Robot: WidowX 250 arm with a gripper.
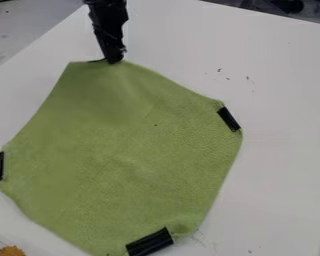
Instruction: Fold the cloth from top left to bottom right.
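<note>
Green cloth [116, 150] lies spread on the white table [283, 150], the gripper [114, 61] at its far edge; whether it is clamped there, I cannot tell. Securing that edge seems the step in hand; next, likely a lift and carry toward near right. Count: one cloth, one gripper, three black strips [149, 242], one orange thing [13, 251].

A white tabletop [283, 80] spreads out, a grey surface [29, 22] upper left, dark clutter [286, 6] behind.
</note>
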